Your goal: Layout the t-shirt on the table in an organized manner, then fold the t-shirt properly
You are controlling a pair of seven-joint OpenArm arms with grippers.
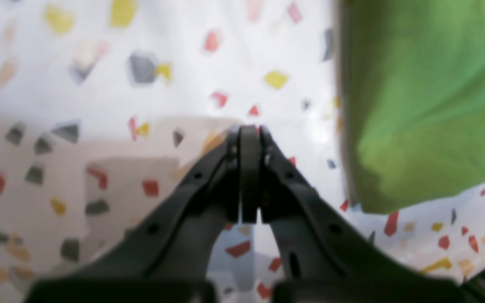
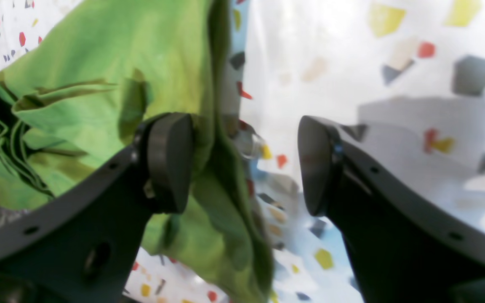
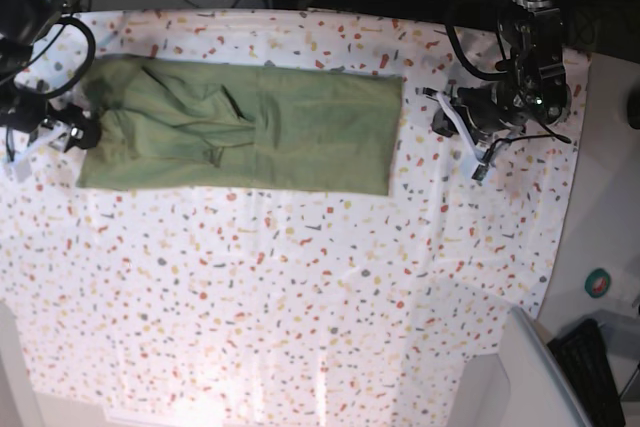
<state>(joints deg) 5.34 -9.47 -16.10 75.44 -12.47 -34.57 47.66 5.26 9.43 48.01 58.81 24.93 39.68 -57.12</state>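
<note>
Black jaws of the right gripper (image 2: 242, 168) stand wide apart at the t-shirt's (image 3: 240, 127) edge; closing now could bunch cloth. Left gripper (image 1: 249, 139), pressed together and empty, hovers over the table (image 3: 300, 287) beside it. Only the base view shows the whole long folded strip.

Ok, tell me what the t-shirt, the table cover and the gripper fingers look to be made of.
The t-shirt: soft matte woven or knit cloth, likely cotton; it creases and drapes in limp folds. The table cover: thin white sheet printed with coloured flecks, slightly glossy, perhaps plastic-coated; it wrinkles and shows glare. The right gripper fingers: dark matte hard plastic, apparently, with smooth moulded pads.
</note>
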